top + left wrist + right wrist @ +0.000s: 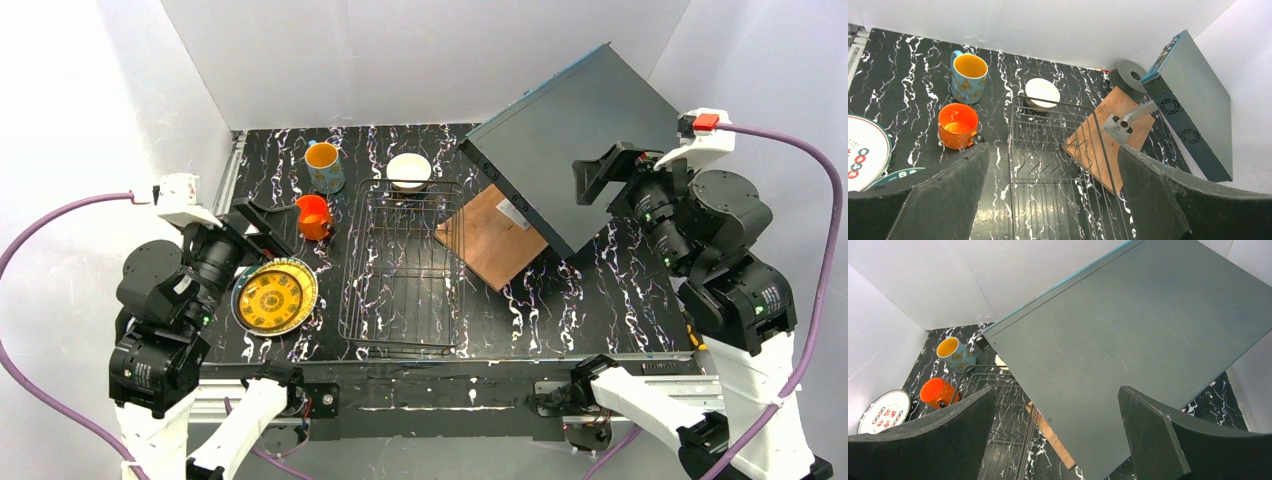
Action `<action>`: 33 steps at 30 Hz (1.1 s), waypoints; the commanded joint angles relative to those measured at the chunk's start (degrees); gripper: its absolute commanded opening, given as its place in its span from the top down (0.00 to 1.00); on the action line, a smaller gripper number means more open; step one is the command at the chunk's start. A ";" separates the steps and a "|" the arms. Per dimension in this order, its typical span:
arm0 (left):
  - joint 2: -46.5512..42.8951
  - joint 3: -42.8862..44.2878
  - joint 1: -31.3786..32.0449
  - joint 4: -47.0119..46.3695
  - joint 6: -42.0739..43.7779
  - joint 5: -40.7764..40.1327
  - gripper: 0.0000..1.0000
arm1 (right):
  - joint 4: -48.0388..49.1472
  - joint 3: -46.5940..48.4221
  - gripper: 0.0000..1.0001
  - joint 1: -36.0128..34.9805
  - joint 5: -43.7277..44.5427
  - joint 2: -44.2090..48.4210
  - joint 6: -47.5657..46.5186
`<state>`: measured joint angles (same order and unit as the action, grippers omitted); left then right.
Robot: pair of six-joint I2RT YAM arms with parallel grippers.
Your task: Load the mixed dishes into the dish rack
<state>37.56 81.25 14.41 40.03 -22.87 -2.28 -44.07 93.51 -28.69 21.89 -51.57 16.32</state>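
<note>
The dish rack (pixel 400 265), a dark wire basket, stands mid-table with no dish in it. Just behind its far end sits the white-and-tan bowl (pixel 409 171). The blue patterned mug (pixel 324 166) is at the back left, and the orange mug (pixel 314 216) is in front of it. The yellow ornate plate (pixel 274 296) lies left of the rack. The white plate with coloured marks (pixel 863 150) lies further left, hidden under my left arm in the top view. My left gripper (pixel 265 228) hangs open beside the orange mug, holding nothing. My right gripper (pixel 600 175) is open and empty, raised by the grey panel.
A large grey slanted panel (pixel 575 140) leans over the back right. A brown wooden board (pixel 490 235) lies under its lower edge, touching the rack's right side. White walls close in the table at the back and sides.
</note>
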 commanded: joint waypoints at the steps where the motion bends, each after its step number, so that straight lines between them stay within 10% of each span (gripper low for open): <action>1: 0.92 -1.25 -0.27 0.70 -0.74 1.35 0.01 | 0.93 2.07 0.00 -0.40 0.13 -0.43 0.48; 20: -0.20 -4.43 -0.34 1.15 -1.44 3.58 0.01 | 12.46 -8.45 0.00 -0.42 -12.80 7.21 -1.95; 27: 2.58 -2.48 -0.27 7.27 -2.23 -7.83 0.01 | 2.73 6.60 0.00 -0.78 -27.84 -5.49 6.95; 33: 5.42 -5.07 -0.35 9.84 -3.55 -8.27 0.01 | 0.28 13.57 0.00 -18.98 -19.13 -17.69 7.57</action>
<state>41.08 77.76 14.37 46.94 -25.28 -7.81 -40.64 104.95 -37.28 -0.25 -63.00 22.59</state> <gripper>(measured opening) 0.992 0.997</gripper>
